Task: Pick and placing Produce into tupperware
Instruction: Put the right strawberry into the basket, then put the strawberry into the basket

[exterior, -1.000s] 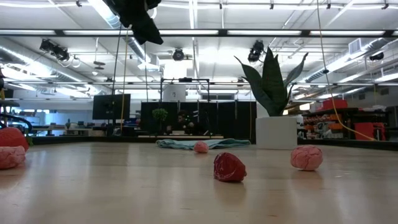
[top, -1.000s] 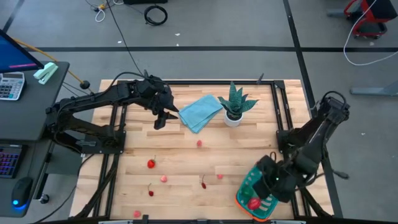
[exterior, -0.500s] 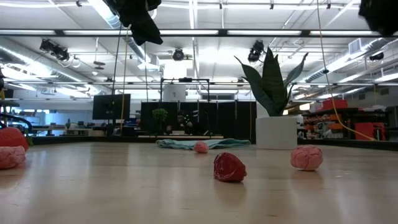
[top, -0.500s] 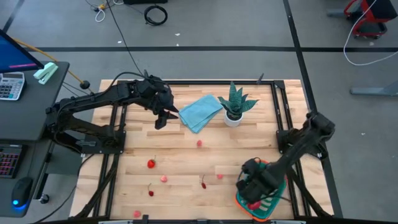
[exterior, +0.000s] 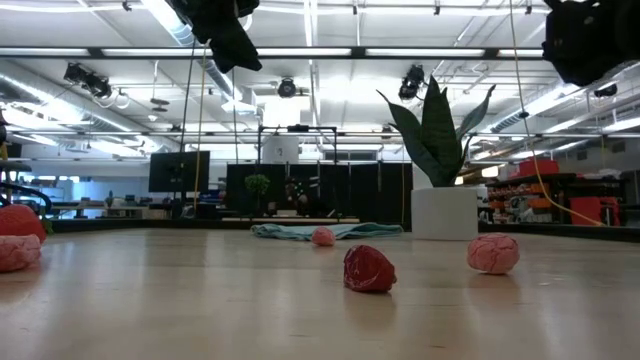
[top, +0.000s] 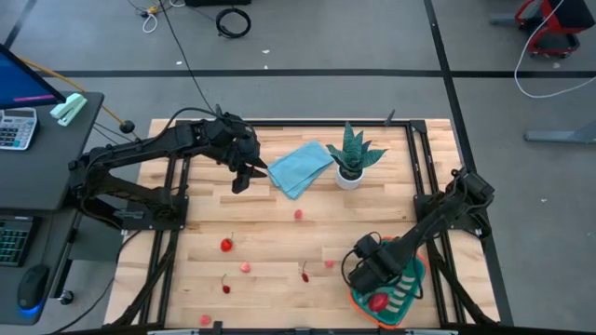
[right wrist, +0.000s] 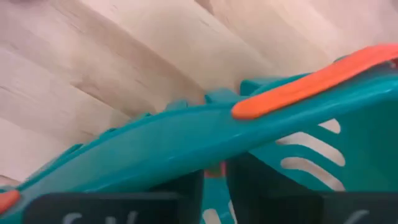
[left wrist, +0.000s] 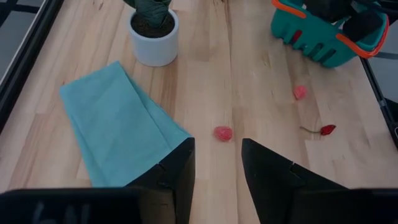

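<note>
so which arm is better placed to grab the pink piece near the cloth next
Left. The left pincer hangs open just left of the light blue cloth, and its wrist view shows the pink piece straight ahead between its fingers. The right pincer is down at the tupperware, farther off.

The high view looks straight down on the whole wooden table (top: 279, 242). The low view sits at tabletop level, facing the potted plant (exterior: 440, 180). The left wrist view also shows that plant; the right wrist view sits tight against the tupperware (right wrist: 186, 143).
</note>
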